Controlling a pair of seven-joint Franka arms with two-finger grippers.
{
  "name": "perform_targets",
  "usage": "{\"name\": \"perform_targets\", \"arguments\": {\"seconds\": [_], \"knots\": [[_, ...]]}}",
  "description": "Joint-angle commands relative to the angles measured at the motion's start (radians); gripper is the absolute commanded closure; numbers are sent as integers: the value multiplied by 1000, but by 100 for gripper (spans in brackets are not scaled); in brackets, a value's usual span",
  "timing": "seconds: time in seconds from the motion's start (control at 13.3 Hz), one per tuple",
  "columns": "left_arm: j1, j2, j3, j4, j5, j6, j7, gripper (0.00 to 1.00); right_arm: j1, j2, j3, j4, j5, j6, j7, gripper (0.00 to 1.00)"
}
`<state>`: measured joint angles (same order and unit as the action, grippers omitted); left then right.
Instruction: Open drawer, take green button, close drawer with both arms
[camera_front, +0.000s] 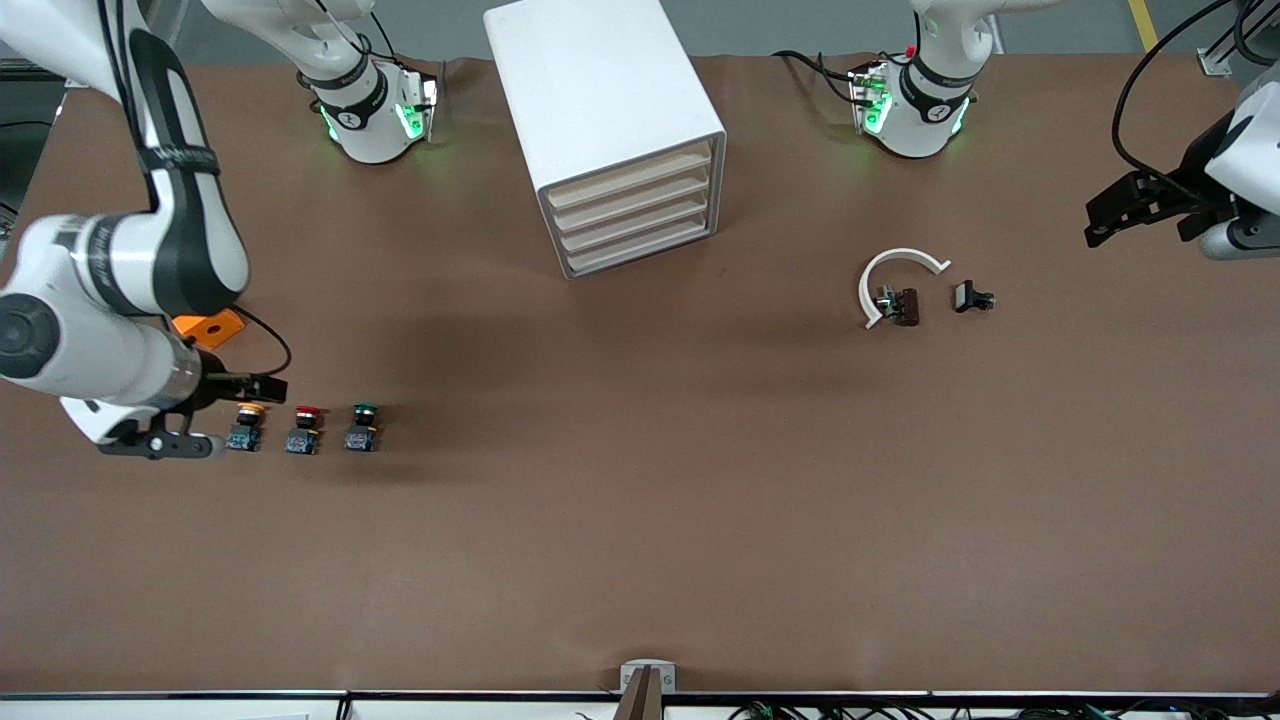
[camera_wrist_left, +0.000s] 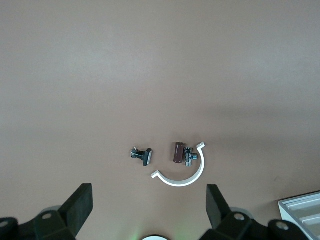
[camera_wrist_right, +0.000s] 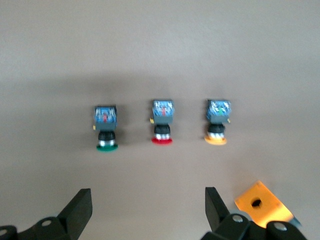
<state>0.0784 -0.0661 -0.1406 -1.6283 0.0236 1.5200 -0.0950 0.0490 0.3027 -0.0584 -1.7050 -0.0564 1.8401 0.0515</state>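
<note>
1. Now the cabinet (camera_front: 607, 130) stands on the brown tabletop (camera_front: 640, 520) between the two arm bases, and serves as the landmark; all four of its drawers sit flush, the lower drawer (camera_front: 640, 236) included.
2. The green button (camera_front: 362, 427) rests on the tabletop, nearer the front camera than the cabinet and toward the right arm's end, in a row with a red button (camera_front: 304, 430) and a yellow button (camera_front: 246, 427).
3. The right pincer (camera_front: 215, 415) hangs over the tabletop just beside the yellow button, its jaws released and holding nothing.
4. An orange block (camera_front: 208, 327) lies near that pincer, farther from the front camera than the buttons are.
5. The left pincer (camera_front: 1135, 207) hovers over the left arm's end of the tabletop, well apart from the cabinet, jaws spread and empty.
6. A white curved clip (camera_front: 893, 280) lies toward the left arm's end from the cabinet, with a brown part (camera_front: 906, 306) touching it and a small black part (camera_front: 970, 297) just beside.
</note>
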Motion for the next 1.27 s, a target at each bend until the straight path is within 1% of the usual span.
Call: {"name": "perform_targets", "arguments": {"seconds": [0.0,0.15,0.22,0.3,0.37,0.6,0.75,0.82,0.9,1.2], "knots": [[-8,-1,-2,10,-25,-4,-14,0,-49,-30,14,129,9,-204,-99,0],[-8,-8,-4,8,-25,-6,-23,0,-104,-31,14,233,56,-341,-168,0],[-8,-14,-4,2,-27,-6,-23,0,-122,-31,12,267,69,-391,-200,0],[-9,-20,-8,-4,-28,-9,-26,0,-135,-33,11,296,67,-428,-217,0],[-6,-20,-28,-4,-28,-9,-29,0,-149,-42,11,318,69,-461,-220,0],[-5,-26,-40,-13,-25,-9,-45,0,-152,-106,17,324,55,-478,-216,0],[-3,-53,-40,-48,-24,0,-45,0,-149,-118,22,324,56,-499,-197,0],[0,-66,-40,-67,-24,12,-45,0,-126,-137,23,321,56,-507,-149,0],[0,-72,-40,-73,-24,14,-45,0,-106,-142,22,320,56,-524,-101,0],[1,-86,-39,-84,-25,26,-43,0,-100,-132,20,317,59,-525,-104,0]]}}
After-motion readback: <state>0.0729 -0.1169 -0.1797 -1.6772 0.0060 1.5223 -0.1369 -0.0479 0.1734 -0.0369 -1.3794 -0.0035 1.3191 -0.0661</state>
